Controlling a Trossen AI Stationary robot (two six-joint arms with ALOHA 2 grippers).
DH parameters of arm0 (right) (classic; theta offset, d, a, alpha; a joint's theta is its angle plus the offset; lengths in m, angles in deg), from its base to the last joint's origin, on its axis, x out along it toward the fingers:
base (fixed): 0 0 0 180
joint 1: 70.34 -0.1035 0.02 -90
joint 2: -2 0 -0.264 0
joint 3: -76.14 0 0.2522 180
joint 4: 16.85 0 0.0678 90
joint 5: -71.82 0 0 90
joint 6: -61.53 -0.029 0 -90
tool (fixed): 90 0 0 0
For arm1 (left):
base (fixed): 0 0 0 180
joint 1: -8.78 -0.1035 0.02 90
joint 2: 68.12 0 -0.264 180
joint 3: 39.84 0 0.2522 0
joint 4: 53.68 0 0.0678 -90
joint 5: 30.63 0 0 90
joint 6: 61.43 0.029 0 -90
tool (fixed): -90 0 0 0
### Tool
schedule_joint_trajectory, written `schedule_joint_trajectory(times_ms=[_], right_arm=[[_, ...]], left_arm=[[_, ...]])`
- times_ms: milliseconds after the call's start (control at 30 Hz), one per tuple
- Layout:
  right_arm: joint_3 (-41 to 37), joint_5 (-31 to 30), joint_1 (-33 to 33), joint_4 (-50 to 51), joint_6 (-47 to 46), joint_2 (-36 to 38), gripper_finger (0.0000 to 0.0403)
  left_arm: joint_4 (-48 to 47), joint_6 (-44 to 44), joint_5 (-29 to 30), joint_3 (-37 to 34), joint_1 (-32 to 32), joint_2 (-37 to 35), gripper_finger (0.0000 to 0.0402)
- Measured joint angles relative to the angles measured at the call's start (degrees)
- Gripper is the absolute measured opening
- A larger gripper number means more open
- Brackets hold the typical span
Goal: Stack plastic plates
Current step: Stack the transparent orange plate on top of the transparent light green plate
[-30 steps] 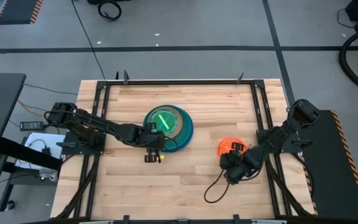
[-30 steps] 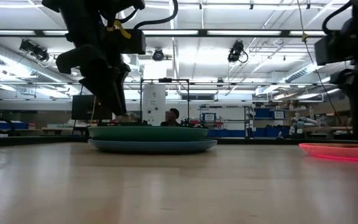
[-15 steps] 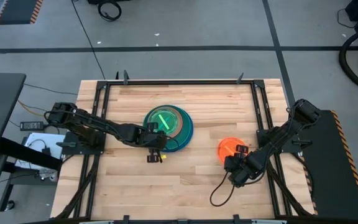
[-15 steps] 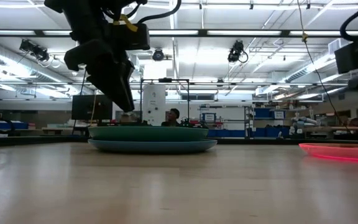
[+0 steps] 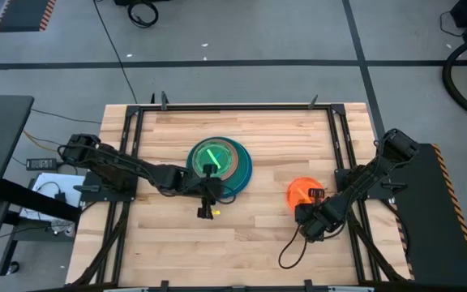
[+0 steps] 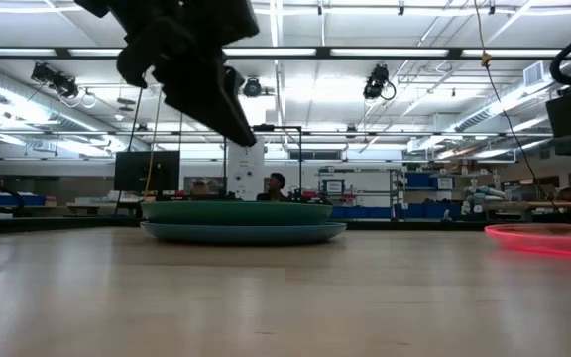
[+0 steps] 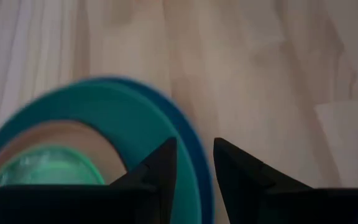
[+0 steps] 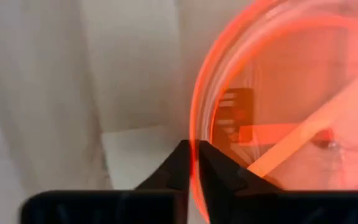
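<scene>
A stack of plastic plates (image 5: 219,161) stands at the table's middle. The translucent lime green plate (image 5: 211,156) lies on top, with tan (image 7: 61,134) and teal (image 7: 104,118) plates under it and a blue one (image 7: 188,134) lowest. My left gripper (image 7: 194,144) hangs open above the stack's near rim (image 6: 241,134) and touches nothing. The translucent orange plate (image 5: 300,191) lies apart at the right. My right gripper (image 5: 308,204) is shut at its near rim. My right gripper pinches the orange plate's rim (image 8: 193,140) between its two fingers, on the plate's near side. The fingers point almost straight down, one on each side of the rim. In the low view the plate (image 6: 548,238) sits level and low; whether it is lifted I cannot tell.
A dark cable loop (image 5: 286,255) lies on the wood near the right arm. Black frame rails (image 5: 128,162) run along the table's left, right and far sides. Bare wood (image 5: 266,203) lies between the stack and the orange plate. A person (image 6: 278,184) shows far back in the room.
My left gripper has risen from beside the stack's near rim and gone toward the table's right edge, tipping as it went. My right arm has drawn a little toward the table's right edge, and the orange plate has slid slightly the same way.
</scene>
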State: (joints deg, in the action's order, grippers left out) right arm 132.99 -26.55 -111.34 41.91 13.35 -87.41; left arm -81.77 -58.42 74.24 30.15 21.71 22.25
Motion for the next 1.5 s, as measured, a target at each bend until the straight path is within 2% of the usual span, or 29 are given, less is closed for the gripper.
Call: schedule_joint_trajectory(times_ms=[100,367,733,1000,1500], right_arm=[[1.17,1.32,-0.02,-0.06,4.39,0.0,0.0009],[5.37,-1.73,-0.04,-2.58,17.14,-0.01,0.0018],[5.62,-3.58,0.07,-12.5,30.99,-0.21,0.0017],[5.42,-5.5,0.28,-15.37,31.73,-0.49,0.0024],[5.38,-3.51,0.28,-18.0,29.76,-0.5,0.0099]], left_arm=[[2.89,1.45,0.02,0.0,0.76,0.0,0.0115],[7.99,0.43,0.01,-0.15,1.13,2.33,0.0115],[19.45,1.92,-0.01,-0.02,1.72,10.09,0.0115],[20.38,2.71,-0.11,3.02,2.12,13.23,0.0115],[20.42,2.42,-2.74,3.54,2.28,13.66,0.0115]])
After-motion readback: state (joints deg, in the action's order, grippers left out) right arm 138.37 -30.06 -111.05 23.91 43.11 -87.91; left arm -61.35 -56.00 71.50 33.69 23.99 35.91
